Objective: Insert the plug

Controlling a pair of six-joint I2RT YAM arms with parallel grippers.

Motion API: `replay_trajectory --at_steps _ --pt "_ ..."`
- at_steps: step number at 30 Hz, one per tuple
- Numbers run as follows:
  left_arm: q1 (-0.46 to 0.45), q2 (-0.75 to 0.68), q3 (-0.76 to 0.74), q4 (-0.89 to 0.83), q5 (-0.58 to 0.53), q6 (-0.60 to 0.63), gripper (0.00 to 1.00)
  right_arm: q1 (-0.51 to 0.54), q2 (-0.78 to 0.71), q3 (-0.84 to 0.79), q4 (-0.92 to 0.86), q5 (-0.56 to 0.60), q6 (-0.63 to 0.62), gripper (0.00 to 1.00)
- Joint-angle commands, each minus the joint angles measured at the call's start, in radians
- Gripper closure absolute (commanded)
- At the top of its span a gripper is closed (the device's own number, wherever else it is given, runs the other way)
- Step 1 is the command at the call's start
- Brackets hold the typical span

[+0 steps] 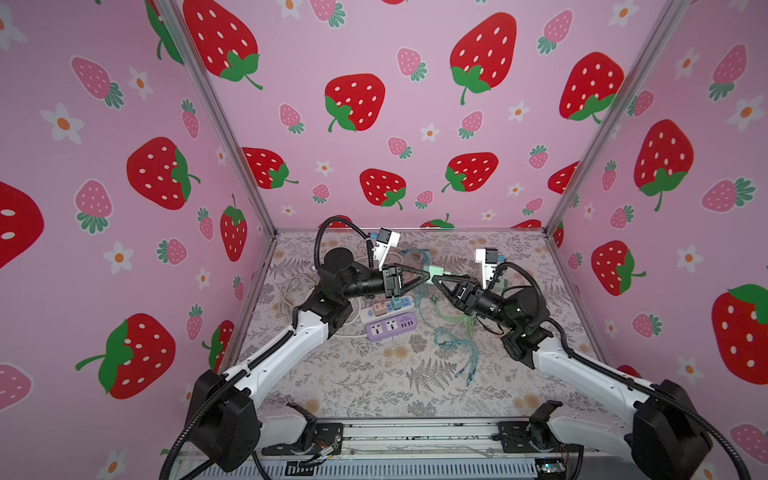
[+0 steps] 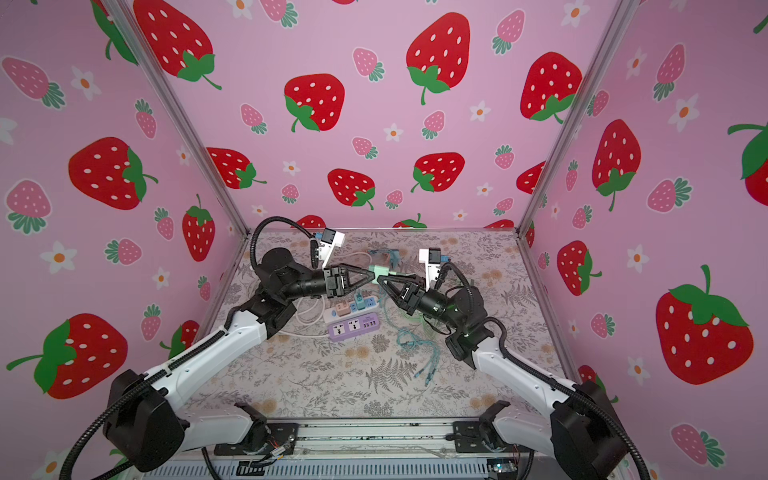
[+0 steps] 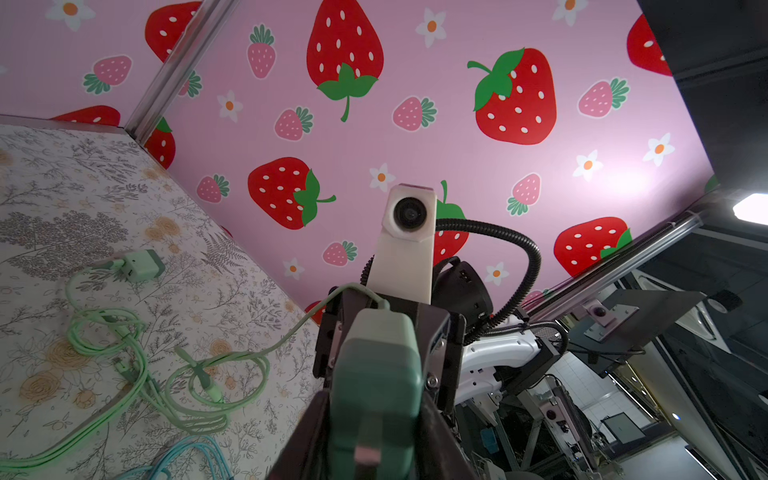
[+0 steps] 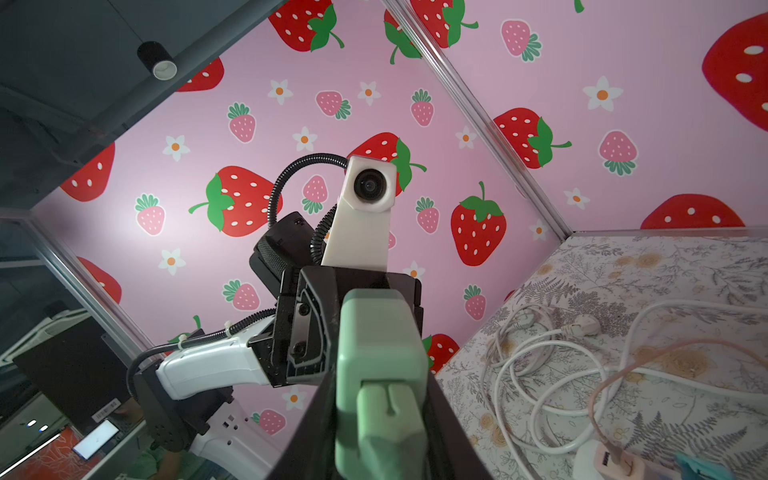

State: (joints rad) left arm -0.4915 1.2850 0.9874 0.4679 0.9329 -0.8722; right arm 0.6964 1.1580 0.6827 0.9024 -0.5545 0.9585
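A mint-green plug (image 1: 437, 273) (image 2: 381, 272) hangs in mid-air above the power strips, between both grippers. My right gripper (image 1: 434, 281) (image 4: 380, 386) is shut on its pale cable end, fingers tight against both sides. My left gripper (image 1: 427, 276) (image 3: 376, 399) flanks the darker green end; its fingers lie close along the plug's sides, and I cannot tell whether they still press it. The plug's thin green cable (image 3: 291, 332) trails down to the table. A purple power strip (image 1: 390, 327) (image 2: 353, 326) lies below, beside a white strip (image 1: 384, 311) carrying small coloured adapters.
Loose green cables (image 1: 455, 309) and blue cables (image 1: 459, 353) lie on the floral table right of the strips. A coiled white cord (image 1: 297, 291) (image 4: 540, 374) sits to the left. Another green charger (image 3: 141, 266) rests on the table. Strawberry-printed walls close in three sides.
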Motion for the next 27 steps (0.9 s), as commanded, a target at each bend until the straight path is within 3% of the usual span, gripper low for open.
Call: replay_trajectory --at_steps 1,7,19,27 --pt "0.026 -0.042 -0.022 -0.042 0.009 -0.021 0.48 -0.012 -0.024 0.077 -0.154 -0.001 -0.162 0.99" --pt "0.096 -0.124 -0.082 -0.082 0.002 -0.017 0.32 -0.068 0.003 0.173 -0.314 -0.045 -0.262 1.00" --pt "0.263 -0.324 -0.124 -0.471 -0.081 0.153 0.29 -0.118 0.111 0.573 -0.852 -0.035 -0.598 1.00" --pt "0.387 -0.372 -0.135 -0.682 -0.162 0.214 0.29 -0.118 0.174 0.793 -1.149 -0.024 -0.767 1.00"
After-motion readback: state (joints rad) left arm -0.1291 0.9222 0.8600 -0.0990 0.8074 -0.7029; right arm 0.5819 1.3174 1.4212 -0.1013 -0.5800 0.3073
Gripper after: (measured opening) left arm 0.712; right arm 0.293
